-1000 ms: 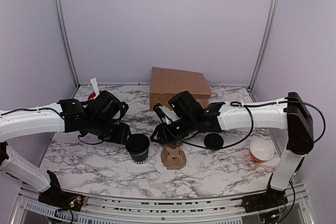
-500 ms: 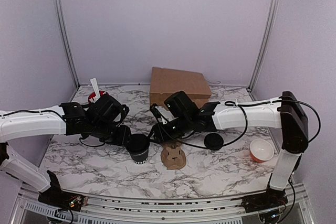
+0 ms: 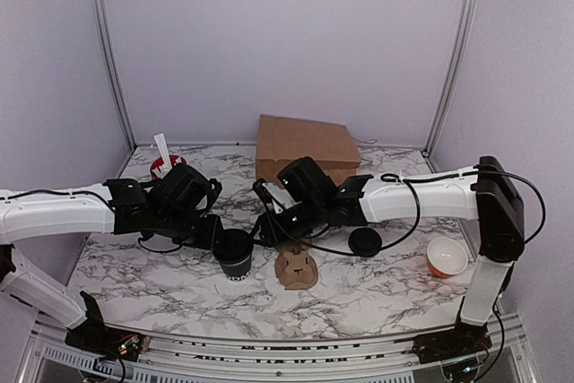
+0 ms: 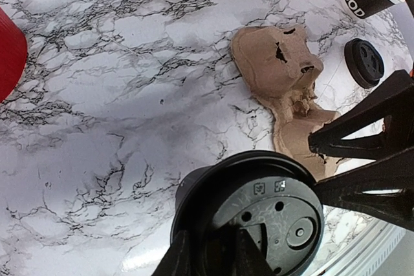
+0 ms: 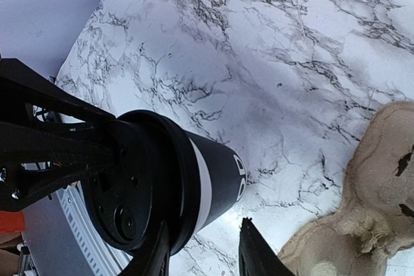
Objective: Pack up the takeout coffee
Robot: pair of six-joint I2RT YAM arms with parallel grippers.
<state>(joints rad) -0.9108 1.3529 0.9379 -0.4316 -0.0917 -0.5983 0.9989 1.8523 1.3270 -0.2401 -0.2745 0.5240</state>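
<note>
While the takeout coffee (image 3: 235, 253) stands lidded on the marble table (image 3: 161, 275), just left of the pulp cup carrier (image 3: 296, 266), the left gripper (image 4: 211, 247) has its fingers at the lid's near rim. I can't tell whether they truly grip it. The right gripper (image 5: 204, 224) hangs unclenched and empty just beside the cup.

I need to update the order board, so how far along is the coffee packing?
Done: the takeout coffee is lidded. In hand: the left tool is at its top, grip unclear; the right tool hovers beside it, open. Left: it stands on the table beside the empty cardboard carrier, not yet packed.
</note>
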